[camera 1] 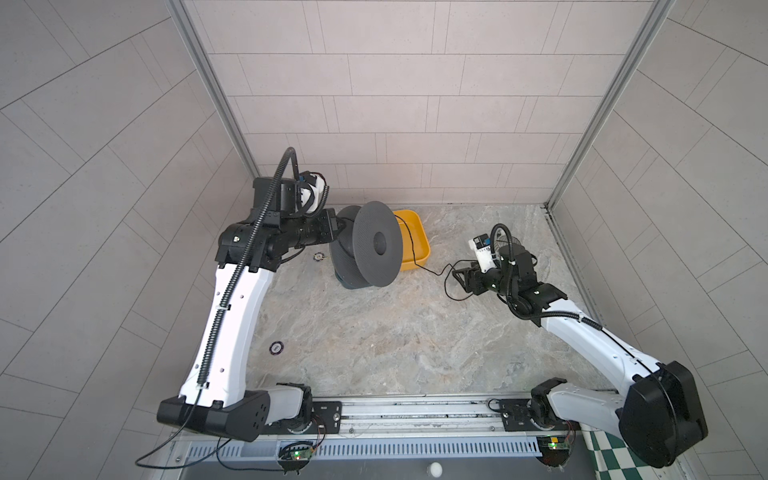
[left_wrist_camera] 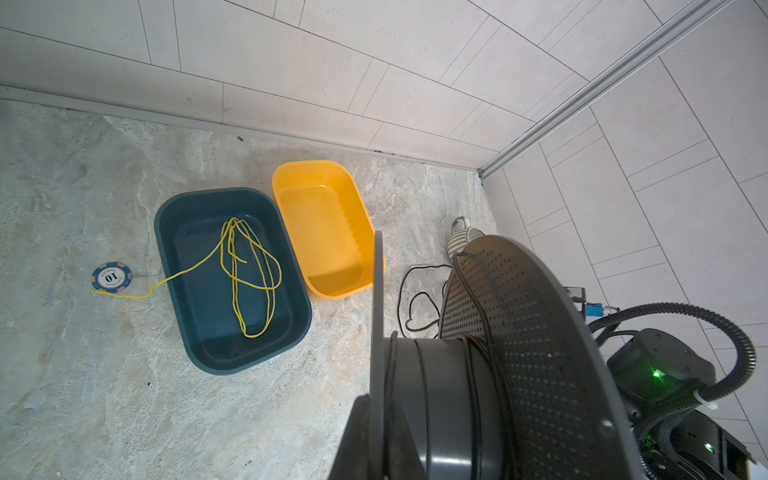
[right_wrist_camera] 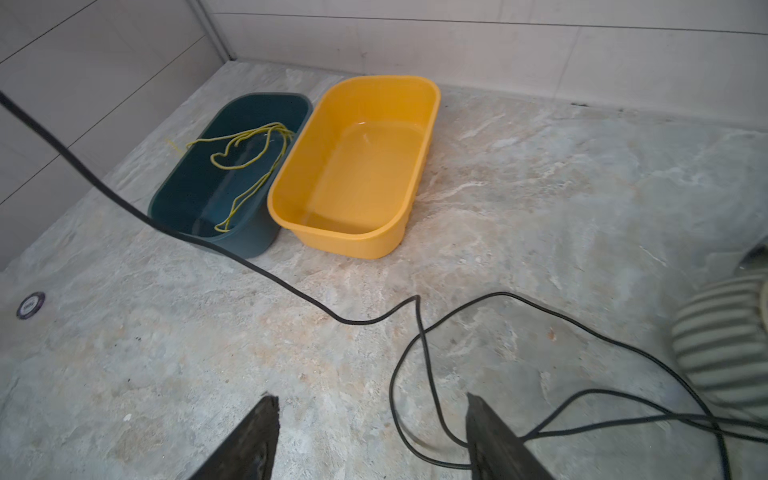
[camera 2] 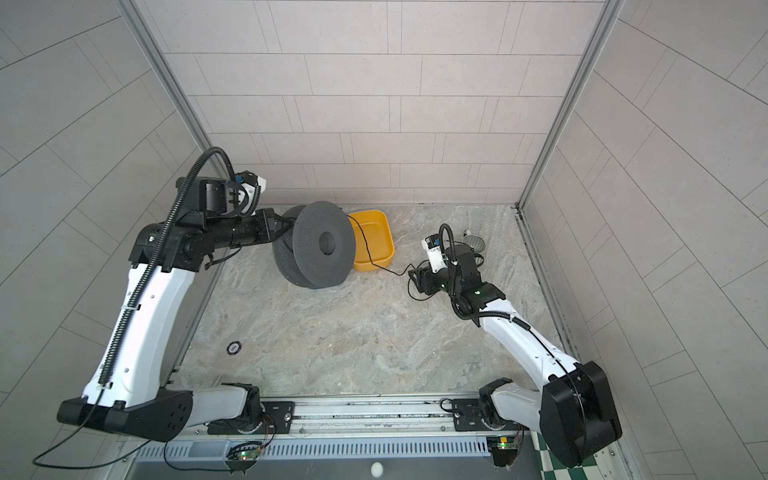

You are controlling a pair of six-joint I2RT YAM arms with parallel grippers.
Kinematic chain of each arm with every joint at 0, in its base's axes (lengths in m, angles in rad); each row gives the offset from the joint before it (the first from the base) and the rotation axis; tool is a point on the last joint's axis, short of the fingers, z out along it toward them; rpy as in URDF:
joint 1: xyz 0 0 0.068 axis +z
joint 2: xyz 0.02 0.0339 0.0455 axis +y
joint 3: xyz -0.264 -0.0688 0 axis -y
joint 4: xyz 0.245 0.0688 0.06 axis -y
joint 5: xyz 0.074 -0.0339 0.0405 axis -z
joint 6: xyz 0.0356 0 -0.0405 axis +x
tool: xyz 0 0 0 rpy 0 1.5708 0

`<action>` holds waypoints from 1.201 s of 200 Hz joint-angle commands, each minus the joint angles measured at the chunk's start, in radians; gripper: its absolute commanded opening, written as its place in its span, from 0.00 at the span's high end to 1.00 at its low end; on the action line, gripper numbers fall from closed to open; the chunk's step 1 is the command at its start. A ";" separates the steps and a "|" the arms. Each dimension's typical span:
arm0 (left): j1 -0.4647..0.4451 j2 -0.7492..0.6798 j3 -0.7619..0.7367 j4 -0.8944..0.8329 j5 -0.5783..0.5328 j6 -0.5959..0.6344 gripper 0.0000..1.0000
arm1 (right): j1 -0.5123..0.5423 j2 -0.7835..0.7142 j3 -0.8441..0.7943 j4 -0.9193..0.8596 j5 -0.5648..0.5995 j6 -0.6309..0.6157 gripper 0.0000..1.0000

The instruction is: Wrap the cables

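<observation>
The thin black cable (right_wrist_camera: 361,322) trails from the grey perforated plastic spool (camera 1: 376,249) past the yellow plastic tub (right_wrist_camera: 353,245) into loose loops. The left gripper (camera 2: 284,226) clenches the spool; the right gripper (right_wrist_camera: 370,399), released, straddles 1 loop

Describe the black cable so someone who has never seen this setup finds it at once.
Find the dark grey spool raised over the stone-patterned table. A thin black cable leaves its core, slants down and ends in loose loops on the table at the right end effector. Unlike the yellow-green cord lying mostly in the dark teal tub, it is black and partly wound on the spool.
</observation>
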 commanded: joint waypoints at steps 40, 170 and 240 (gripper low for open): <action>-0.002 -0.039 0.005 0.049 0.039 -0.016 1.00 | 0.123 0.034 -0.038 0.192 0.033 -0.159 0.29; -0.003 -0.026 0.024 0.051 0.092 -0.059 1.00 | 0.216 0.311 -0.003 0.517 0.198 -0.246 0.39; -0.002 -0.030 0.027 0.049 0.102 -0.066 1.00 | 0.216 0.393 0.052 0.557 0.145 -0.220 0.54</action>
